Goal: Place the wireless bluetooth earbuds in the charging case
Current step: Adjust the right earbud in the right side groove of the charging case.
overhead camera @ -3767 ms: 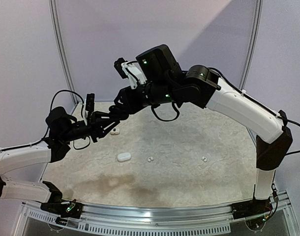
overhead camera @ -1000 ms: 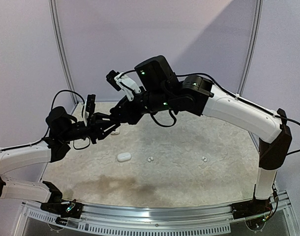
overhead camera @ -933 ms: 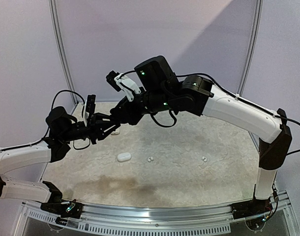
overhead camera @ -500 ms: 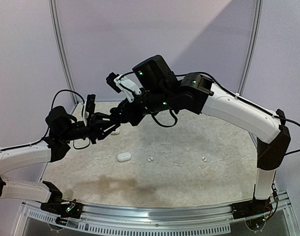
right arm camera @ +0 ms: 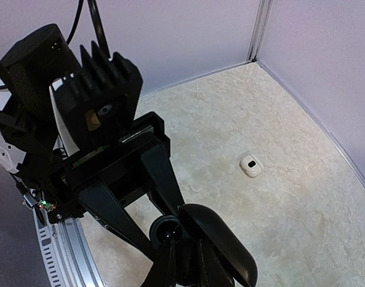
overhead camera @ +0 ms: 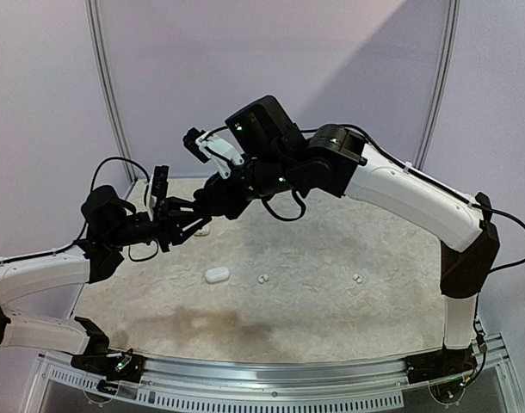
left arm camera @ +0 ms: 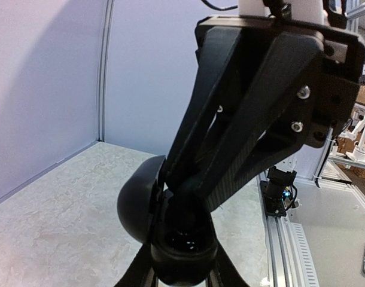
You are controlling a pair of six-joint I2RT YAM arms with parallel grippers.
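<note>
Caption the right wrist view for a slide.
Right gripper at the open black case held up by the left gripper; white case on the table.

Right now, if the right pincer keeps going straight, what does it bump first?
The right pincer would meet the open black charging case held by the left pincer; it seems nearly touching.

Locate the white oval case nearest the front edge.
Top view, left of centre: the white case lies on the table, just left of a white earbud.
</note>
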